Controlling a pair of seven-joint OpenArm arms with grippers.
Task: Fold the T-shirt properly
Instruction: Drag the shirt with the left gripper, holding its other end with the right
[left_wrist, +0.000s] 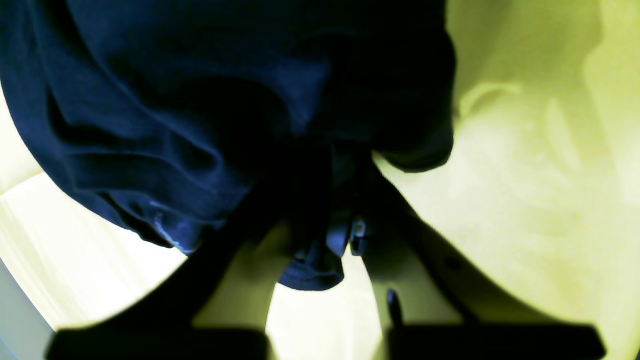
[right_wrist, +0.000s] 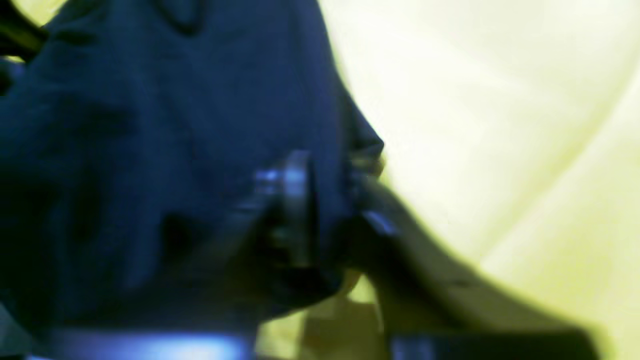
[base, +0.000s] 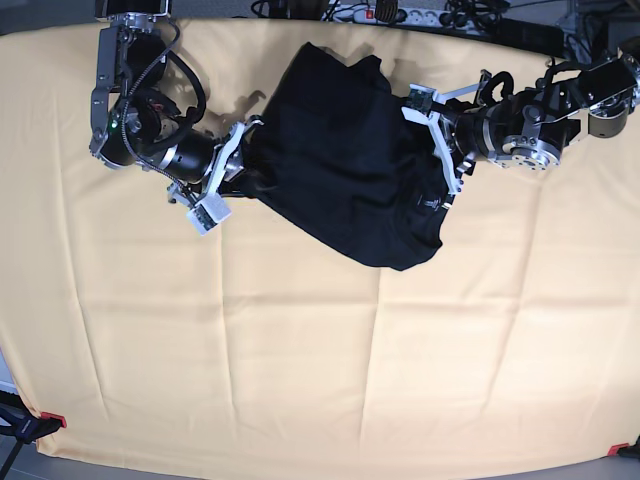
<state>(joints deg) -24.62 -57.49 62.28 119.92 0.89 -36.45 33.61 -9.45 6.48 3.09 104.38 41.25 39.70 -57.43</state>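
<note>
The black T-shirt (base: 340, 170) hangs bunched and creased above the upper middle of the table, stretched between both grippers. On its left edge my right gripper (base: 244, 170) is closing on it. Close up, that gripper (right_wrist: 332, 210) has a fold of the T-shirt (right_wrist: 150, 150) between its partly open fingers. The left gripper (base: 434, 150) holds the shirt's right edge. In the left wrist view this gripper (left_wrist: 345, 235) is shut on a hem fold, and the rest of the T-shirt (left_wrist: 200, 100) hangs above it.
A pale yellow tablecloth (base: 300, 350) covers the whole table. Power strips and cables (base: 400, 14) run along the far edge. Red clamps (base: 50, 418) sit at the front corners.
</note>
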